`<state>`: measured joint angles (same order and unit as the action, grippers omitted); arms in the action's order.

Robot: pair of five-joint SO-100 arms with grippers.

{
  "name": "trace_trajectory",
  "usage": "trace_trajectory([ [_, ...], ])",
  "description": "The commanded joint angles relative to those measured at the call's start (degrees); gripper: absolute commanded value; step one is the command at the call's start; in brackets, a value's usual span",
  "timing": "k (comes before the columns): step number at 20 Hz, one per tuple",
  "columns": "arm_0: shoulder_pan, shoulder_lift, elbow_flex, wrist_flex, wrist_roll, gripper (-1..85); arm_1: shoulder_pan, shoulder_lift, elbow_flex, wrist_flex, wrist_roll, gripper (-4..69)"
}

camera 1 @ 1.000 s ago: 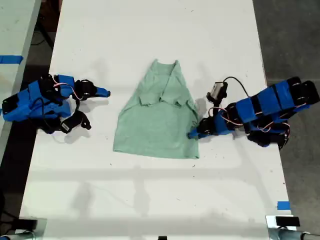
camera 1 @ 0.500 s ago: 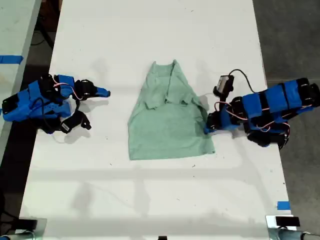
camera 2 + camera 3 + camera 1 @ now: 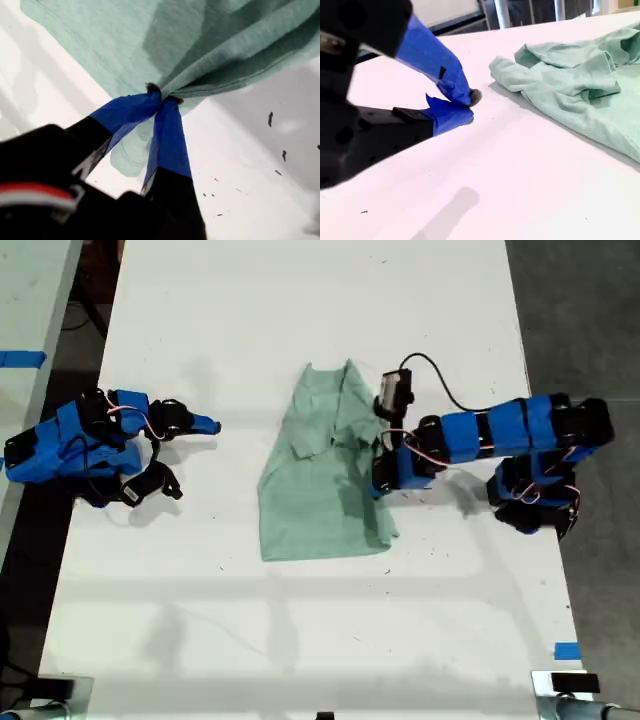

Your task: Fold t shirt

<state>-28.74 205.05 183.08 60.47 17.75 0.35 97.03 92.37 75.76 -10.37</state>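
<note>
The pale mint-green t shirt (image 3: 315, 495) lies mid-table with its neck toward the far edge. Its side on the exterior view's right is lifted and drawn over the body. My first gripper (image 3: 381, 478) reaches in from the exterior view's right and is shut on that bunched edge. The first wrist view shows the blue fingertips (image 3: 150, 102) pinching gathered fabric of the t shirt (image 3: 210, 40) above the table. My second gripper (image 3: 212, 426) rests at the exterior view's left, shut on nothing, apart from the shirt. Its closed tips (image 3: 467, 106) hover above the table, short of the t shirt (image 3: 580, 85).
The white table (image 3: 320, 640) runs the length of the exterior view. A blue tape mark (image 3: 566, 650) sits near its near edge on the exterior view's right. A second table with blue tape (image 3: 20, 358) stands at the exterior view's left, dark floor at the right.
My first gripper has risen and swung toward the exterior view's left, carrying the shirt's edge over the body; the shirt now looks narrower. The second arm has not moved.
</note>
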Motion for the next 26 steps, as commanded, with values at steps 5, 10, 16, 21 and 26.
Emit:
trace_trajectory([
  [5, 0.0, 0.3, 0.6, 0.1, 0.2, -0.1, -2.2, -18.2, -29.8, 9.0, -3.5, 28.2],
  [10, 0.0, 0.3, 0.6, 0.1, 0.3, -0.1, -2.6, -11.4, -28.0, 15.8, -1.9, 27.9],
  [16, -0.1, 0.3, 0.6, 0.1, 0.3, -0.1, 1.0, 34.0, 19.8, 15.6, 8.3, 12.3],
  [21, -0.3, 0.3, 0.6, 0.1, 0.3, -0.1, -0.5, 83.1, 66.3, 3.8, 7.0, 4.4],
  [26, -0.1, 0.3, 0.7, 0.1, 0.1, -0.1, 3.4, 103.4, 82.6, 5.9, -0.1, 1.9],
])
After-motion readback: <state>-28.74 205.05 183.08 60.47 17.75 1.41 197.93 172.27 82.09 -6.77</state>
